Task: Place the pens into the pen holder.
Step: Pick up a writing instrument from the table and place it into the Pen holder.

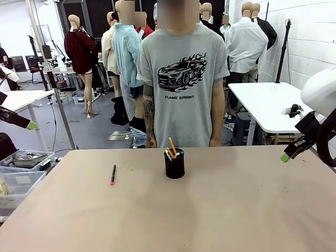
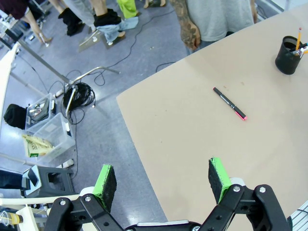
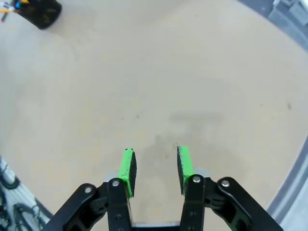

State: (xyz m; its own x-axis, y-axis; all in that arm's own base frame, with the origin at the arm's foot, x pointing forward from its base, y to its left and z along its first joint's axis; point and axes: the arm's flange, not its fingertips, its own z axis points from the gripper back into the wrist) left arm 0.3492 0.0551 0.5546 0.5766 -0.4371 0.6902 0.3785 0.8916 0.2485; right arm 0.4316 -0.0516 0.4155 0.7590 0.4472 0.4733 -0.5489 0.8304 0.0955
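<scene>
A black pen holder (image 1: 174,165) stands on the table near the far edge, in front of the person. Several pens stick out of it, among them a yellow-orange pencil (image 1: 171,145). A dark pen with a pink tip (image 1: 113,174) lies flat on the table left of the holder. My left gripper (image 1: 30,125) hangs off the table's left side, open wide and holding nothing. Its own view shows the gripper (image 2: 162,179) over the table's edge, far from the pen (image 2: 230,103) and holder (image 2: 288,50). My right gripper (image 1: 286,156) hovers at the right edge. In its own view the gripper (image 3: 156,164) is open over bare table, with the holder (image 3: 42,12) far off.
A person in a grey T-shirt (image 1: 181,79) stands at the far edge, arms down. Clear plastic bins (image 1: 21,168) sit on the floor by the table's left side. A white table (image 1: 268,102) stands behind on the right. The brown tabletop (image 1: 210,210) is bare in front.
</scene>
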